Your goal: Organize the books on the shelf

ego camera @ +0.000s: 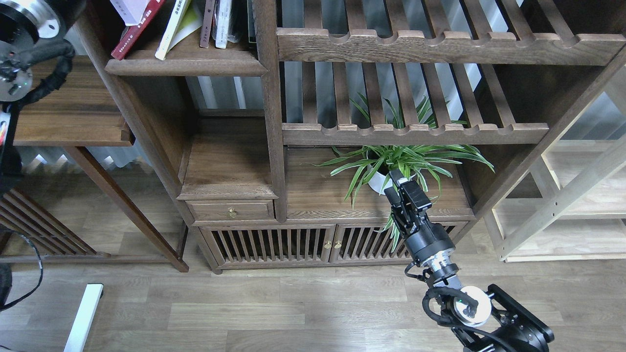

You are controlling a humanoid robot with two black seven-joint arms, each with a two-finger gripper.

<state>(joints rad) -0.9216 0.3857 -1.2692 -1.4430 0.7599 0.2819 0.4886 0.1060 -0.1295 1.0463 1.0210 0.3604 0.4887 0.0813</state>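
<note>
Right hand (402,182) raised, empty, fingers close together, tips against one potted plant (391,164). Just beyond, two slatted racks (415,133). Far up-left of that hand, on the shelf (188,63): three leaning books (146,24), then about three thin volumes (217,24) upright. Left hand out of sight; only arm joints at the upper-left corner.

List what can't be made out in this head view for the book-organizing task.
- Books: tops and covers cut off by the top edge; titles unreadable.
- Shelf: its left and back hidden by the post and books.
- Left tool: out of frame; only the arm's thick joints show at the top left.
- Right tool: seen lengthwise and dark; finger gap unclear.
</note>
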